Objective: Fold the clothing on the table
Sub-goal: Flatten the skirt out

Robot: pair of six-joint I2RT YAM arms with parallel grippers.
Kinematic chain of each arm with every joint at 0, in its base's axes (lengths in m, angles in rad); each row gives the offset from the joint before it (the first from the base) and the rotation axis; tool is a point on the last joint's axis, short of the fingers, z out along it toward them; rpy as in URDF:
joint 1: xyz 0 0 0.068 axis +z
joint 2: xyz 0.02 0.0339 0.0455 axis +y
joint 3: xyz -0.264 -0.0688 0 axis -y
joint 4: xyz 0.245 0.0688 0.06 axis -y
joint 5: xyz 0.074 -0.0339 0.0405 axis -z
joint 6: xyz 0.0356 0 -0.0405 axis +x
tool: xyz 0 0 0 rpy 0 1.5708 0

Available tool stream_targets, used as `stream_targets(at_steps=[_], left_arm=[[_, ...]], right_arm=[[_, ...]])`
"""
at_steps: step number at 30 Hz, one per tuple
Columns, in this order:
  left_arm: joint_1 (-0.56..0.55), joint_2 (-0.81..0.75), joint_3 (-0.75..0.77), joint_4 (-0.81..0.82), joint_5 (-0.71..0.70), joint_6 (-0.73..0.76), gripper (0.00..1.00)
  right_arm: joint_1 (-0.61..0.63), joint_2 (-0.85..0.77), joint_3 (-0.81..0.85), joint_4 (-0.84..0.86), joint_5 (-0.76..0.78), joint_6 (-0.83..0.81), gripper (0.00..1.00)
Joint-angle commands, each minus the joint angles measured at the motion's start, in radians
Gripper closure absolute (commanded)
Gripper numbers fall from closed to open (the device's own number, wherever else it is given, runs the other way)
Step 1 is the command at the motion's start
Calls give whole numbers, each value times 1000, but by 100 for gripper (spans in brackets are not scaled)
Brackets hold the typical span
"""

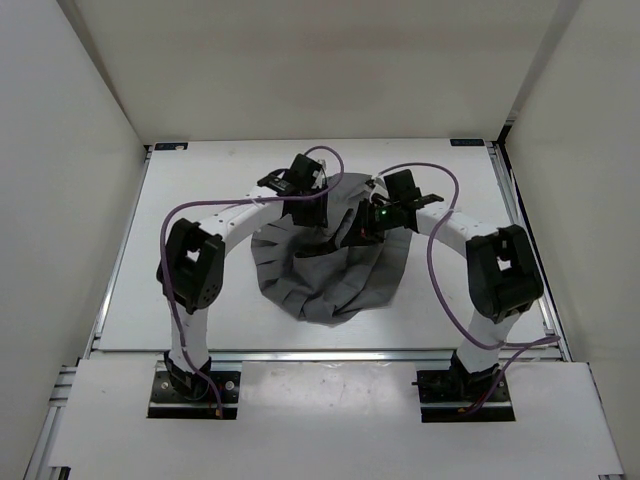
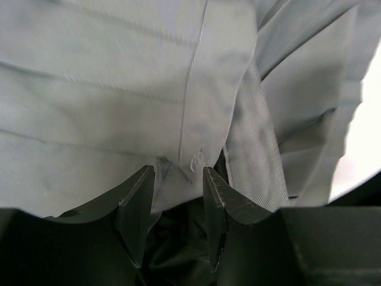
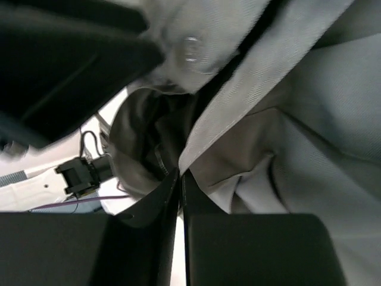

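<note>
The grey pleated clothing [image 1: 330, 285] lies bunched in the middle of the white table [image 1: 200, 180]. Both grippers are over its far part, close together. My left gripper [image 1: 305, 218] is open; in the left wrist view its fingertips [image 2: 178, 171] stand apart astride the waistband [image 2: 202, 89], with a fold of cloth running between them. My right gripper [image 1: 352, 232] is shut on a thin edge of the clothing [image 3: 321, 119]; its fingertips [image 3: 180, 173] pinch a light hem strip that rises up and to the right. Cloth fills most of both wrist views.
White walls enclose the table on three sides. Aluminium rails [image 1: 515, 200] run along the edges. Purple cables [image 1: 440, 270] loop from both arms. The dark body of the left gripper [image 3: 59, 59] looms at the upper left of the right wrist view.
</note>
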Motion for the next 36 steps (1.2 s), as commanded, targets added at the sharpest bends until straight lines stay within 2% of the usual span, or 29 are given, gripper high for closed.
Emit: stream_targets(at_steps=[1,8,14,30,33,35,36], left_arm=[[-21,-38,12,-44,-78,-22,51],[-11,-55,-41,-1,-76,-47,48],[-24,-6,0,-13,-133,-59,48],[-52,68,-18,82,-181,-136,44],[-57,97,-4,90,-187,-148,47],[-67,111,9,91,-193,-151,54],[-69,124,18,96,-193,-148,62]], right_arm=[[3,41,14,-19,-4,-33,90],[5,23,3,-9,-7,-28,86],[17,-18,-14,21,-26,-11,82],[-41,-216,-193,37,-43,-19,77],[-43,-233,-199,25,-44,-25,77],[-43,-239,-199,7,-43,-37,77],[-41,-245,-201,1,-43,-39,77]])
